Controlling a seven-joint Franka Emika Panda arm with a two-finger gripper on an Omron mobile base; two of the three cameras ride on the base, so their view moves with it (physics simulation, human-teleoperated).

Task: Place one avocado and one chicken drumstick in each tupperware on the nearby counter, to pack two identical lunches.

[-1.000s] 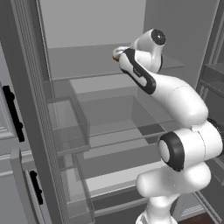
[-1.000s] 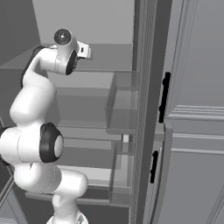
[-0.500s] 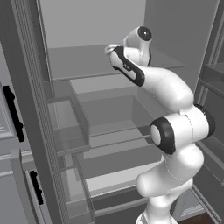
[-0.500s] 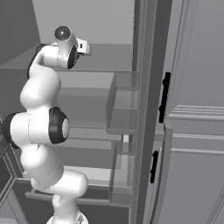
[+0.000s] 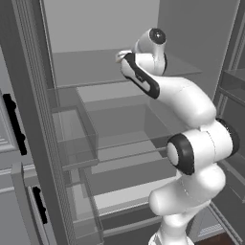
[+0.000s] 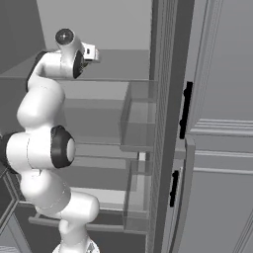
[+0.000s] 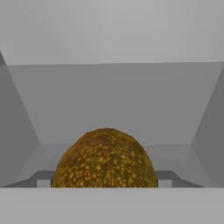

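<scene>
Grey refrigerator shelves (image 5: 100, 72) surrounded the reaching arm; the gripper (image 7: 104, 183) sat close on either side of the avocado (image 7: 104, 159) on the upper shelf, though whether it actually gripped I could not tell. A round, smooth ball might have squirted out of closing jaws and rolled toward the back wall (image 7: 113, 30); it looked ochre-brown, speckled yellow.

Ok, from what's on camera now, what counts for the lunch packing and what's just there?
For the job: avocado, right in front of the gripper.
Just there: fridge shelves, door bins, cabinet handles.
</scene>
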